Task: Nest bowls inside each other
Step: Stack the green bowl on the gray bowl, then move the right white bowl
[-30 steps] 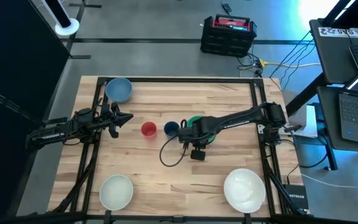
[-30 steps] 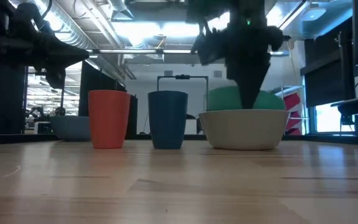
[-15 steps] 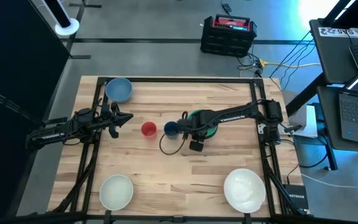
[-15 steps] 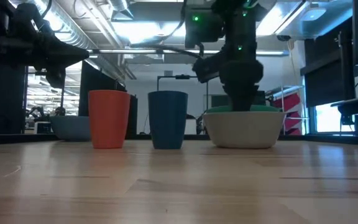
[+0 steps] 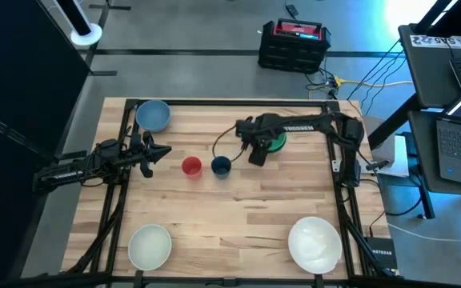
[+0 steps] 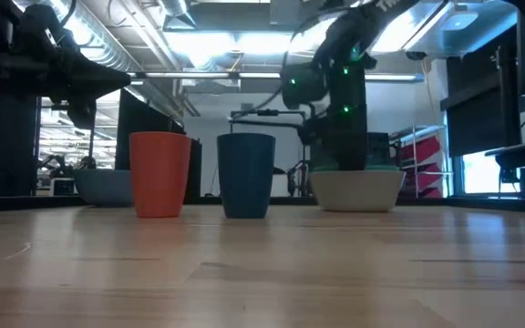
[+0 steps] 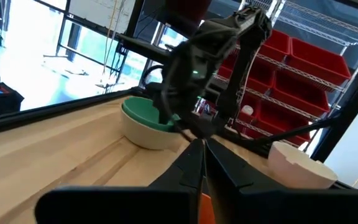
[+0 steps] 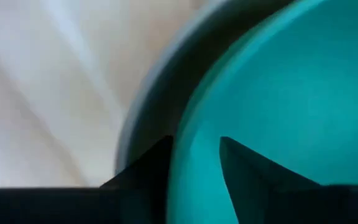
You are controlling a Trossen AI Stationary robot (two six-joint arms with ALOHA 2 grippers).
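Observation:
A green bowl (image 5: pixel 276 142) sits nested in a pale grey bowl (image 6: pixel 358 189) toward the table's far right. My right gripper (image 5: pixel 262 143) points down at the green bowl's left rim, open. One finger (image 8: pixel 253 171) stands inside the green bowl (image 8: pixel 291 93). The other finger (image 8: pixel 145 171) stands outside it, over the grey bowl's wall (image 8: pixel 157 87). My left gripper (image 5: pixel 165 150) waits shut at the table's left, level. Left of the nested pair stand a red cup (image 5: pixel 191 166) and a navy cup (image 5: pixel 220 166). My right gripper comes from above, pointing down, with its fingers on either side of the green bowl's rim (image 8: pixel 178 134). A gap shows between the inner finger and the rim. The outer finger lies close against the rim, and I cannot tell whether it touches. The green bowl rests in the grey bowl.
A light blue bowl (image 5: pixel 153 115) stands at the far left corner. Two white bowls stand near the front edge, one left (image 5: pixel 150 246) and one right (image 5: pixel 314 242). Dark rails (image 5: pixel 336 184) run along both table sides.
My right gripper has gone toward the table's far edge and somewhat to the right. The nested green and grey bowls have slid along the table with it. The green bowl, which stood up above the grey bowl's rim a second ago, has sunk down into it.

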